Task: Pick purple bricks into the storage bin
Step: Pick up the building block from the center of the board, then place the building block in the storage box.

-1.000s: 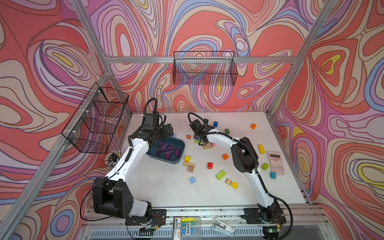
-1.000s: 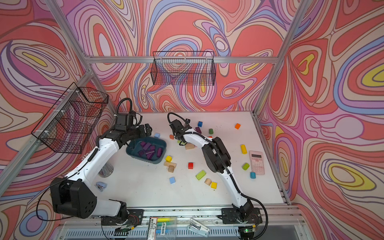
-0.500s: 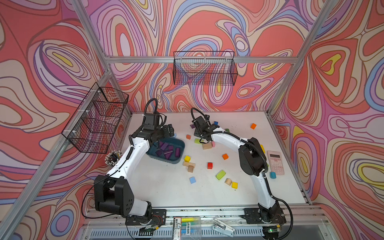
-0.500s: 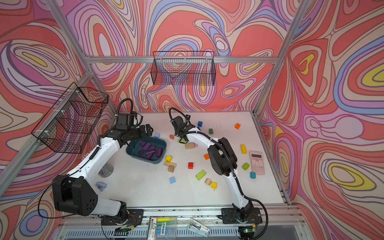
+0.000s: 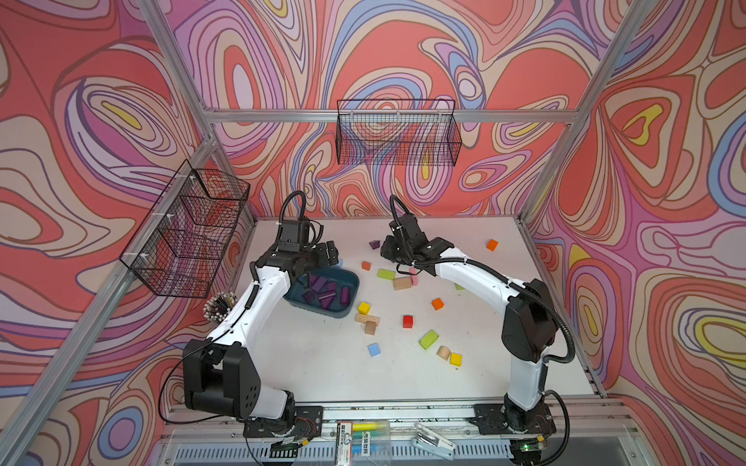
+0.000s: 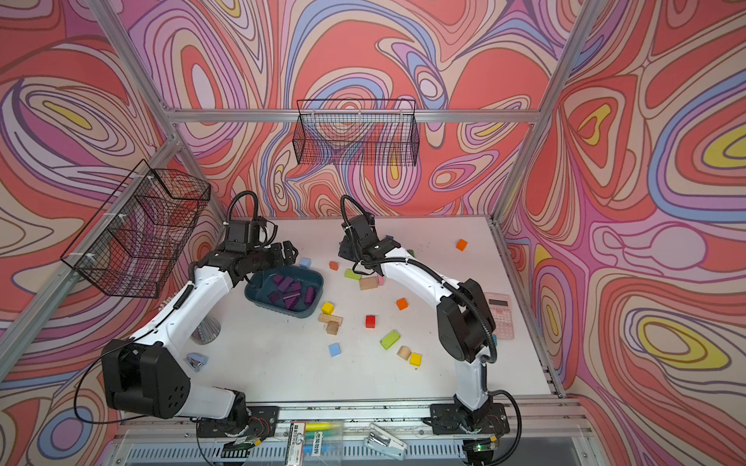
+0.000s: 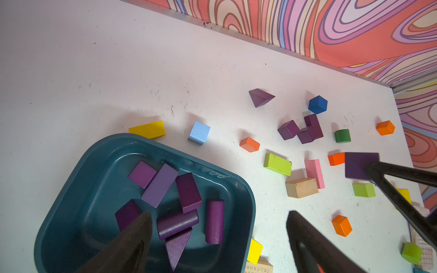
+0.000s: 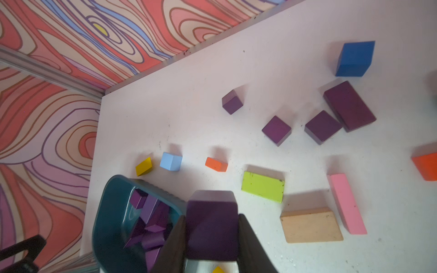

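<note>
In both top views the left arm bends low over the desk, the left gripper above the bin's far rim. The right arm reaches toward the back, with the right gripper there.

Left wrist view: the left gripper is spread wide above the bin, with purple bricks lying inside.

Right wrist view: the right gripper pinches a purple brick near the bin. Four loose purple bricks lie on the desk.

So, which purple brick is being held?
The brick in the right pincer; the rest lie on the table or in the bin.
</note>
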Robot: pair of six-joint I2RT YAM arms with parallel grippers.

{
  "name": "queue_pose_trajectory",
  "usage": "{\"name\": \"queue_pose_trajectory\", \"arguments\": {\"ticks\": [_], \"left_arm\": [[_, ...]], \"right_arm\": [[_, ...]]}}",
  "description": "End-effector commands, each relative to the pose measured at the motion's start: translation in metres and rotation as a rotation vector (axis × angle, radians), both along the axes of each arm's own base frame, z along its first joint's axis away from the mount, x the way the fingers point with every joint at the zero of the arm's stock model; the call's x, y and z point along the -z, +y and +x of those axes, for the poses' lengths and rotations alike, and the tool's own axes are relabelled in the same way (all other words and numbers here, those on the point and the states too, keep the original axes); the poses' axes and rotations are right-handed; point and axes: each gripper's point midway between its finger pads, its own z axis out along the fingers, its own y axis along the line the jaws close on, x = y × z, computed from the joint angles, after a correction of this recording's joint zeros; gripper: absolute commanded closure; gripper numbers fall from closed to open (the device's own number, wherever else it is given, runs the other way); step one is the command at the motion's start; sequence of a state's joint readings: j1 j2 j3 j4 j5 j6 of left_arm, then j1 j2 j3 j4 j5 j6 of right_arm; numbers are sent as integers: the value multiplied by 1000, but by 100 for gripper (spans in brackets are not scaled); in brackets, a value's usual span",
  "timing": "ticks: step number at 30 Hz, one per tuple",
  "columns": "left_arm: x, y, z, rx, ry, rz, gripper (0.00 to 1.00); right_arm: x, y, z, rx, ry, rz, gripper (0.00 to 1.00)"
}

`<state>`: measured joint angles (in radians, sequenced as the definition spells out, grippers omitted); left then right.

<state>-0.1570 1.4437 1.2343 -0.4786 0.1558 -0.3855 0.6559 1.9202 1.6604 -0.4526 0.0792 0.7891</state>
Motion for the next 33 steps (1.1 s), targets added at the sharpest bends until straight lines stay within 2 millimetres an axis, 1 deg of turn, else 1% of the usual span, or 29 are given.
{"name": "queue_pose_trajectory", "arguments": {"ticks": [1, 4, 9, 16, 22, 26, 30, 33], "left_arm": [[3, 4, 4, -4, 9, 13, 9], [4, 4, 4, -1, 12, 15, 9], [7, 3, 4, 1, 23, 12, 9], [14, -1, 6, 10, 46, -3, 10], [20, 1, 7, 5, 69, 10, 10], [24, 3, 8, -4, 89, 24, 10], [25, 5, 9, -14, 97, 25, 10], [24, 13, 11, -47, 109, 4, 10]], "right_arm": [[-15, 14, -13, -92, -8, 81, 78], [-15, 17, -21, -127, -5, 98, 78], [-15, 20, -26, -176, -4, 89, 78], [0, 25, -38, -221, 19, 136, 77], [5, 35, -37, -250, 29, 175, 77], [14, 46, -34, -264, 48, 188, 77], [23, 63, -34, -274, 51, 189, 77], [26, 79, -37, -291, 42, 186, 77]]}}
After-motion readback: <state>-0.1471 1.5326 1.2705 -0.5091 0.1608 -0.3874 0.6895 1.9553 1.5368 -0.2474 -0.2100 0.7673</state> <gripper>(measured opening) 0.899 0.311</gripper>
